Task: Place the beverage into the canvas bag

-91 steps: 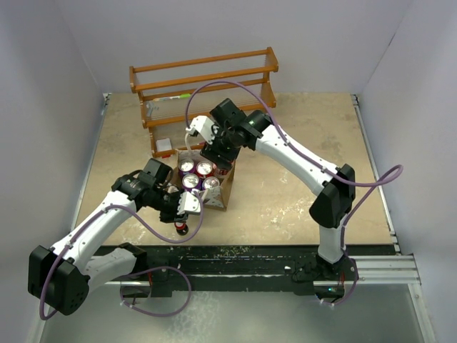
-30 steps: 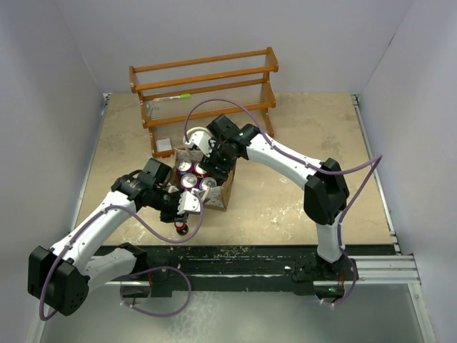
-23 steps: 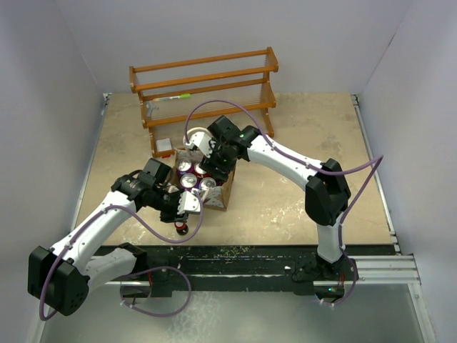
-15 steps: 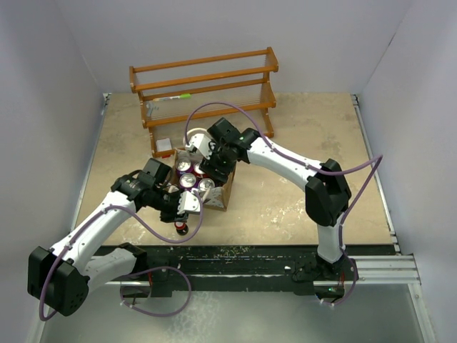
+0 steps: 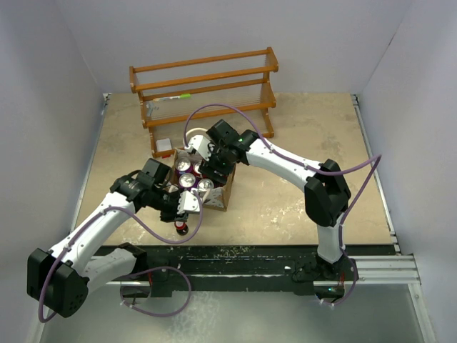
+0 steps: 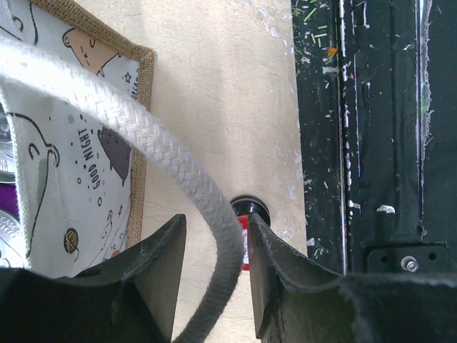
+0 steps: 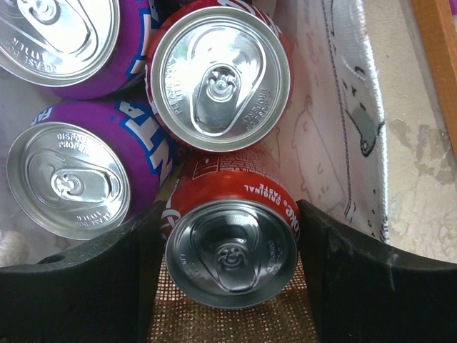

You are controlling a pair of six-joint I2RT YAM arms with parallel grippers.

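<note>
Near edge: black metal rail, flecked with debris. Beyond it, a scuffed beige tabletop.

Left gripper: jaws part open around the white braided loop handle of the white printed canvas bag, which sits mid-table.

Right gripper: reaching inside the bag, jaws opening around a red aluminium drink can. This can sits beside a second red can and two purple cans.

Far side: orange wooden rack. Plain white walls enclose the table.

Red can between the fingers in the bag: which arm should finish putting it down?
Right. The right end effector is releasing that red can inside the canvas bag; the left end effector only has the rope handle between its fingers.
</note>
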